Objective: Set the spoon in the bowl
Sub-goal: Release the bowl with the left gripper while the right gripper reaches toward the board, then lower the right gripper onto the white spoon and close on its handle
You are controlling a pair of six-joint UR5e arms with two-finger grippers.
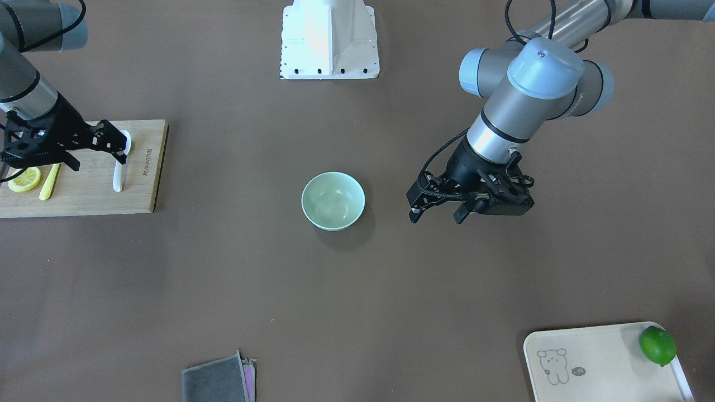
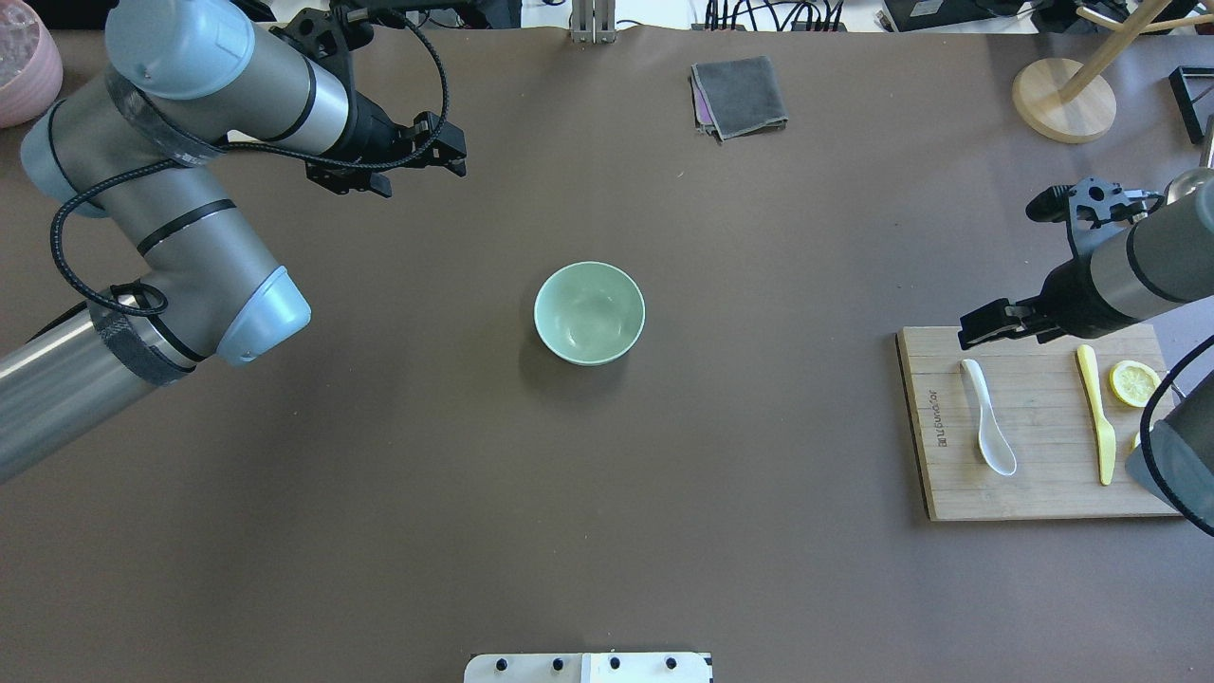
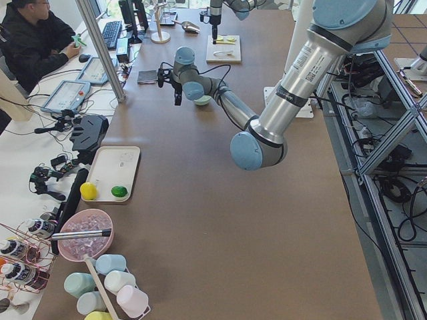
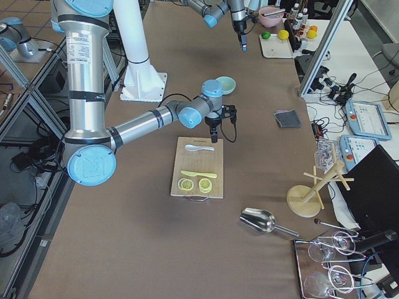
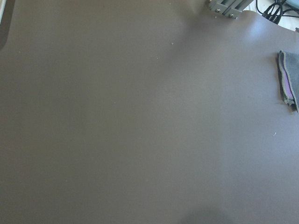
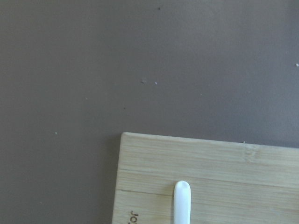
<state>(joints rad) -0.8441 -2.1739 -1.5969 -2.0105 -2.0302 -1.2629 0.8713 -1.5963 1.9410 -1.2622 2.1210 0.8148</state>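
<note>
The white spoon (image 2: 986, 417) lies on a wooden cutting board (image 2: 1043, 493), scoop toward the robot; it also shows in the front view (image 1: 119, 174), and its handle tip shows in the right wrist view (image 6: 182, 200). The pale mint-green bowl (image 2: 589, 313) stands empty at the table's middle, also in the front view (image 1: 333, 201). My right gripper (image 1: 95, 155) is open and empty, hovering over the board's far edge just beyond the spoon's handle tip. My left gripper (image 1: 437, 215) is open and empty above bare table, to the bowl's left and farther from the robot.
A yellow plastic knife (image 2: 1095, 408) and lemon slice (image 2: 1134, 382) lie on the board beside the spoon. A grey cloth (image 2: 740, 95) lies at the far edge. A cream bear tray (image 1: 597, 363) holds a lime (image 1: 658, 345). A wooden stand (image 2: 1062, 100) is far right.
</note>
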